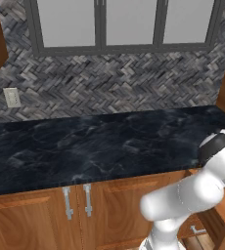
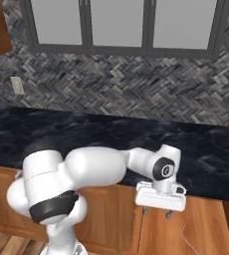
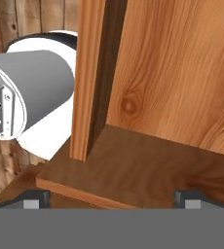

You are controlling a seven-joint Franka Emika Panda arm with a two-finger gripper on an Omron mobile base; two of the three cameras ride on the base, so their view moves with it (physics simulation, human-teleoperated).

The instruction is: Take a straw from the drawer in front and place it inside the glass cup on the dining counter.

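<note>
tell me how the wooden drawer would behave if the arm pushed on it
The drawer looks built of thick boards, so it is probably stiff and fairly heavy. Its faces look smooth and flat, so the open end effector might slip along them. Set into the cabinet run, it would likely slide rather than tip.

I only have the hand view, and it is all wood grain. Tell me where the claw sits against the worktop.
Observer: In the right base view, the claw hangs just below the front edge of the black worktop, tips pointing down.
Operator: Describe what backs that worktop.
Observer: Grey herringbone tiles run along the wall behind it, with a pale wall socket at the left.
Operator: Report any handles near the arm.
Observer: In the left base view, two vertical silver bar handles sit side by side on the cabinet doors under the worktop, left of the arm.
</note>
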